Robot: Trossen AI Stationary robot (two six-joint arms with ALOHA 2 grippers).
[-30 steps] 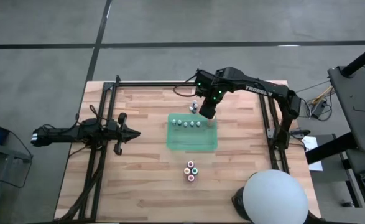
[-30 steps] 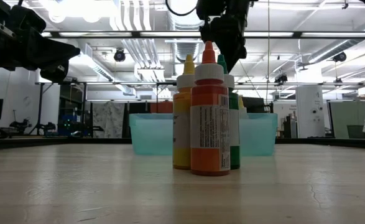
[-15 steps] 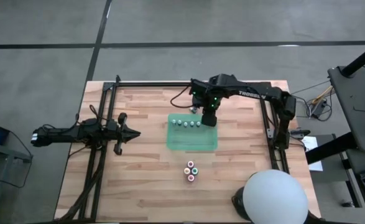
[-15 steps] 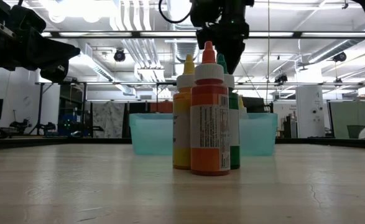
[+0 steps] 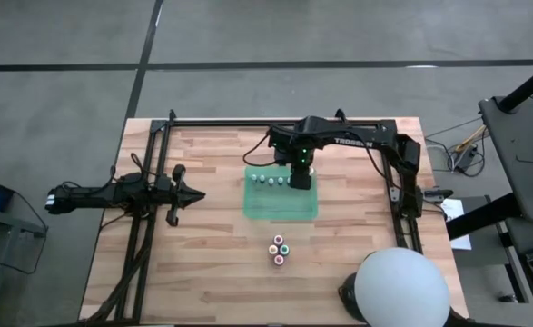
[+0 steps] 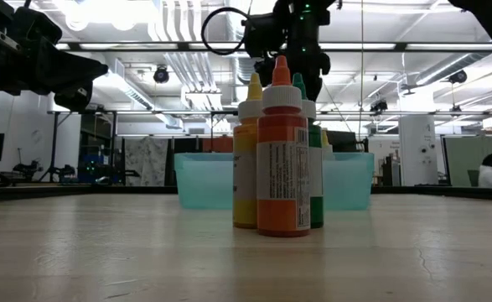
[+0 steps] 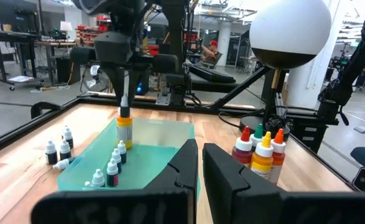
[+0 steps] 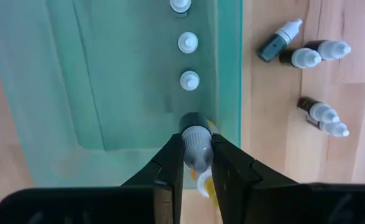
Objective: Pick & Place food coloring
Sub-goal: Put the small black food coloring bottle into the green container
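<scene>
Several small bottles stand in a row inside the green tray, and my right gripper hangs over the tray's corner, fingers pinching the tip of a yellow dropper bottle held upright. Five more small bottles are on the table just beside the tray. My left gripper waits well apart, pressed together.

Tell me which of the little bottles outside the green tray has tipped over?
The little bottle beside the tray's edge lies on its side, dark body and white cap flat on the wood. Its neighbours stand upright.
</scene>
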